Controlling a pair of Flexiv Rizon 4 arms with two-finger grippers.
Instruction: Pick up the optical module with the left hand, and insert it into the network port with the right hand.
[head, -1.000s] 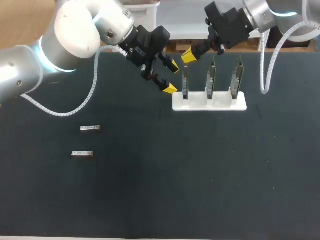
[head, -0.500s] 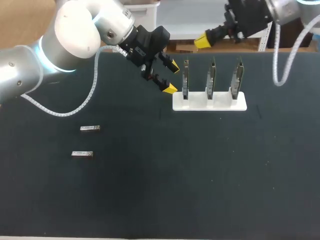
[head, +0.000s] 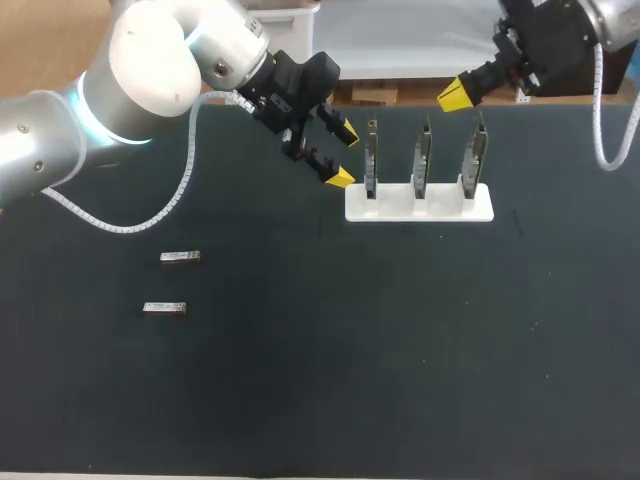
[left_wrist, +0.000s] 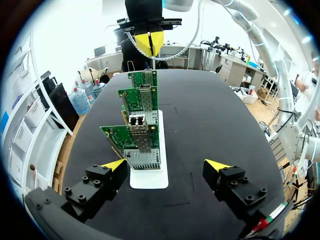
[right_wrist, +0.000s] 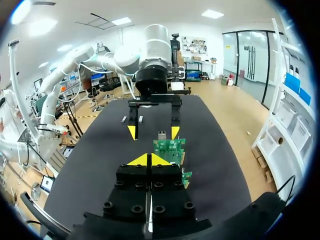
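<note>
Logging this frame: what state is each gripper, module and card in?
Network cards: three, upright in the white holder.
Left gripper: open, empty, beside the white holder's end.
Right gripper: shut, empty, clear of the network cards.
Far optical module: lying flat on the table, ungripped.
Near optical module: same, lying flat.

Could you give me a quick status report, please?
Left pincer open, empty, beside the card rack. Right pincer shut, empty. Both optical modules lie loose, ungripped. Nothing blocks them.

The table was black; holder white; boards green; modules silver-grey. Black, yellow-tipped: left gripper, right gripper.
</note>
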